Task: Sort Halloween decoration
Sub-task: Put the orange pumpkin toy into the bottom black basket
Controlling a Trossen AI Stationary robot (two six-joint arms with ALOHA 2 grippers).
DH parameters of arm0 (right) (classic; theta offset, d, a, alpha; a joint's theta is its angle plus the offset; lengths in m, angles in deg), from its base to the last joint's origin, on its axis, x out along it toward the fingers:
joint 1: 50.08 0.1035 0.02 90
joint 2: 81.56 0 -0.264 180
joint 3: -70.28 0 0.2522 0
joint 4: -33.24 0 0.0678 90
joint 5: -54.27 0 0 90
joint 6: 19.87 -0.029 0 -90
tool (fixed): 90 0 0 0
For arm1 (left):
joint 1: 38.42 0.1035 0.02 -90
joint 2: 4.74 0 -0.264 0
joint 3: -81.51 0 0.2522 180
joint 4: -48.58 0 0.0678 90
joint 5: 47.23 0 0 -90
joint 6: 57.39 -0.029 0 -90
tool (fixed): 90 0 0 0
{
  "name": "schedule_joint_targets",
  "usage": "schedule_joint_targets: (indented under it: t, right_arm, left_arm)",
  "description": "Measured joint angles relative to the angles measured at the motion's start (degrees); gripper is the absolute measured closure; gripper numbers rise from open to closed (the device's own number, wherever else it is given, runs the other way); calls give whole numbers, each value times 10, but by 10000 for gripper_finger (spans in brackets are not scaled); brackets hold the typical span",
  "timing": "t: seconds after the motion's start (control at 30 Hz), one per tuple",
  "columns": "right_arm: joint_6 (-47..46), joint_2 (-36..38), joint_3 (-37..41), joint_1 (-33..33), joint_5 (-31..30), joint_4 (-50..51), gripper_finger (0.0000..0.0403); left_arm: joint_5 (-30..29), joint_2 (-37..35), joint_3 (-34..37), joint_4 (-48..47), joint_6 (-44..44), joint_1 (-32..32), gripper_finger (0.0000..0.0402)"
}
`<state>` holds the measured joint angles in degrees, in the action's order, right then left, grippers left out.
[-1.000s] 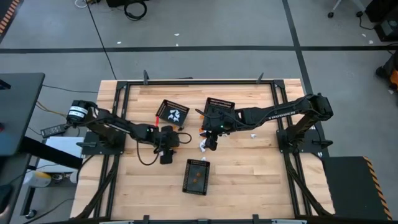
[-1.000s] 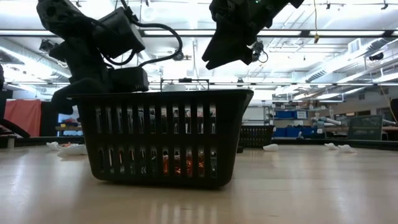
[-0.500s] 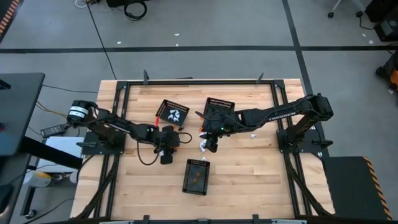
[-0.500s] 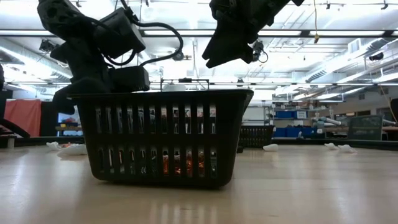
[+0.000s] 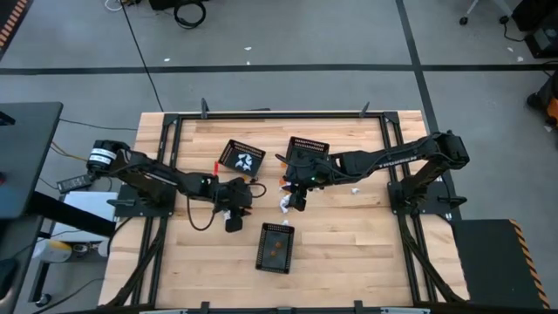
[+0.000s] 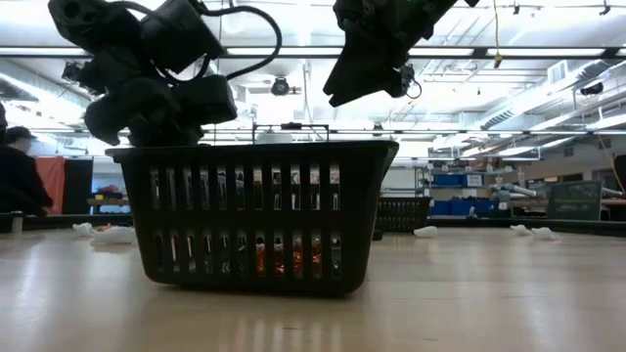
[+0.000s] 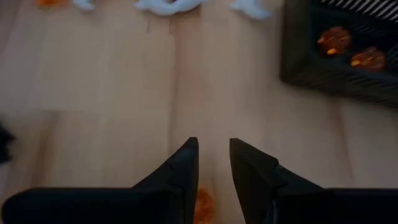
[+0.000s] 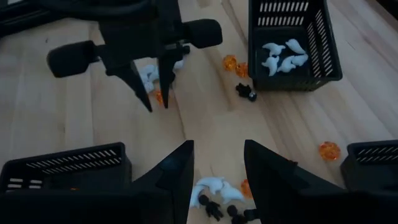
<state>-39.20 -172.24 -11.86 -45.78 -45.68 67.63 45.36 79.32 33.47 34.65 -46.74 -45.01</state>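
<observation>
Nearest, the front basket has orange bits in it. Just behind, the left gripper is up off the table, fingers part open over an orange trinket, tiny & glassy-looking. The right gripper is mid-table w/ fingers apart, holding nothing, over loose white ghosts. Other orange & black pcs lie scattered nearby. At the back, another basket holds white ghosts. White lettering on the right arm is too small to read.
</observation>
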Motion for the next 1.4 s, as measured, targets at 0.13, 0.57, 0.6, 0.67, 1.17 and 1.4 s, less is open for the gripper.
schedule_joint_targets:
  t: [0.13,0.57,0.6,0.67,1.17,1.4]
  right_arm:
    - [-2,1,0,0,0,-1,257]
    - [-11,1,0,3,-1,-8,257]
    - [-11,1,0,3,-1,-9,257]
    - [-15,1,0,3,-1,-11,257]
    - [-22,1,0,2,-4,-19,257]
    - [-21,1,0,2,-7,-20,257]
  left_arm:
    - [0,0,0,-1,3,0,302]
    - [-21,1,0,-49,-73,0,222]
    - [-21,1,0,-50,-77,0,214]
    - [-22,1,0,-53,-86,0,202]
    - [-13,39,-2,-72,-112,0,207]
    - [-9,40,-3,-92,-114,0,207]
